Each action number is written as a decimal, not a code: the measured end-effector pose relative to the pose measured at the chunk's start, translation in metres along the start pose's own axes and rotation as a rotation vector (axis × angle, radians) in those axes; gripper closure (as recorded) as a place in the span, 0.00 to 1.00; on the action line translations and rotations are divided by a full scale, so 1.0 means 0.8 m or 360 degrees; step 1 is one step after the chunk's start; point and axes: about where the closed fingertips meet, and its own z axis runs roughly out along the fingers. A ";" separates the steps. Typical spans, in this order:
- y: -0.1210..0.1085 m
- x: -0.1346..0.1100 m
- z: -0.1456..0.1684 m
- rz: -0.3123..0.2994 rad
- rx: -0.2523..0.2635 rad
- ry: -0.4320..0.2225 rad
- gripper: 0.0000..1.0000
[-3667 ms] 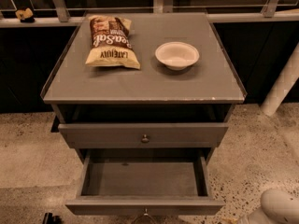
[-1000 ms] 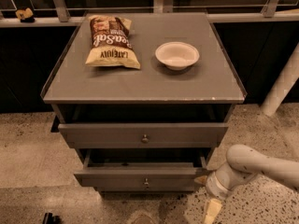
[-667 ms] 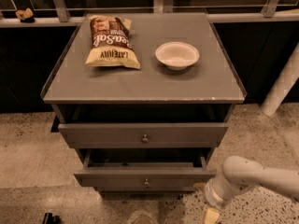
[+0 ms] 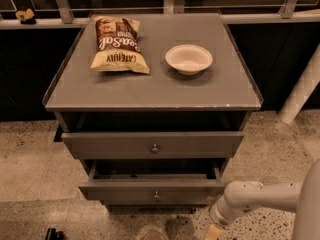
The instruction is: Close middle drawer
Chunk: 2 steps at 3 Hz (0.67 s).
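The middle drawer (image 4: 120, 190) is a shallow grey box with a small round knob (image 4: 156, 196). It sticks out a short way past the top drawer (image 4: 110, 145) above it, and a dark gap shows behind its front panel. The lowest drawer is hidden beneath it. My gripper (image 4: 214, 232) is at the bottom edge of the camera view, just below and to the right of the middle drawer's right corner, and mostly cut off. My white arm (image 4: 260, 196) reaches in from the right.
The grey cabinet top (image 4: 150, 89) carries a chip bag (image 4: 119, 44) at the back left and a white bowl (image 4: 189, 59) at the back right. A white post (image 4: 302, 86) stands to the right. A small dark object (image 4: 52, 233) lies on the speckled floor at bottom left.
The middle drawer, wide open at first, now sticks out only a little. My arm came in from the right and has since dropped lower, toward the bottom edge.
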 end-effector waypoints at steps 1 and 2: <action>-0.047 -0.007 0.018 0.0169 0.0127 -0.0034 0.00; -0.091 -0.018 0.015 0.0302 0.0208 -0.0114 0.00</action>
